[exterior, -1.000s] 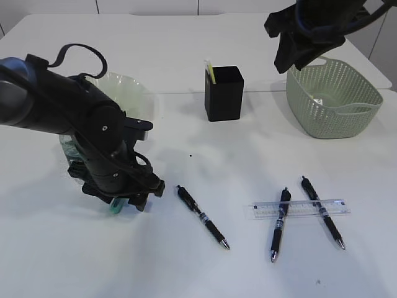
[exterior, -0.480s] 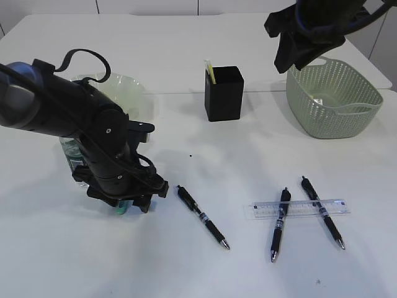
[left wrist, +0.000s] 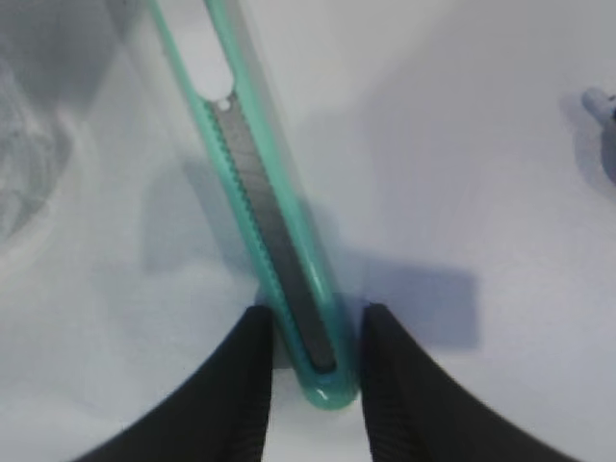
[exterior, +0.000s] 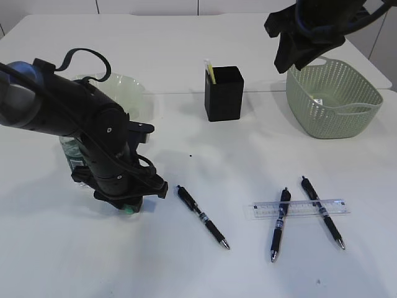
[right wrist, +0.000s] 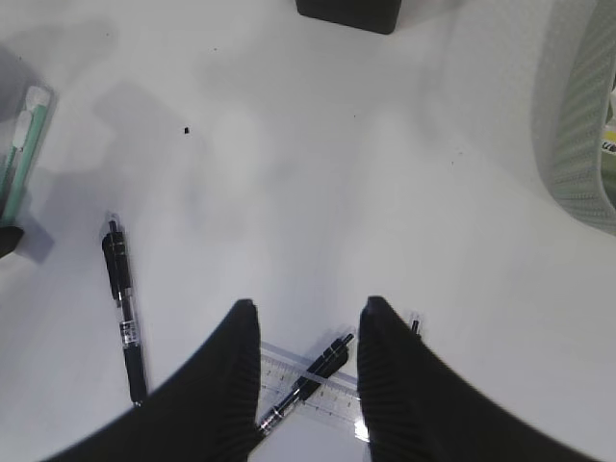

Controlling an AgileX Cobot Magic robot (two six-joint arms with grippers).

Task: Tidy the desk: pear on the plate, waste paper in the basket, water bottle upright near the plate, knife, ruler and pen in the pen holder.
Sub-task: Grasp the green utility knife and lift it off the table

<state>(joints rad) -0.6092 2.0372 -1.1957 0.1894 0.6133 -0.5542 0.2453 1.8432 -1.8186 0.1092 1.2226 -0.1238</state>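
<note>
While the left gripper (left wrist: 313, 385) has its part-open jaws around the teal knife (left wrist: 269, 226) flat on the desk (exterior: 186, 267) and the right gripper (right wrist: 308, 385) hangs half-open and empty, three pens (exterior: 203, 217) and the ruler (exterior: 298, 208) aren't in the pen holder (exterior: 224, 93) yet.

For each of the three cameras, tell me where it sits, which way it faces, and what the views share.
Exterior view: in front of the desk, above it, slanting down; both arms show, the left gripper low, the right raised by the basket.
Left wrist view: just above the desk, looking down past its jaws, which flank the green knife.
Right wrist view: high, facing down between its open jaws at the pens and ruler.
Shared: the knife shows in both wrist views; pens, ruler and pen holder in the exterior and right wrist views.
</note>
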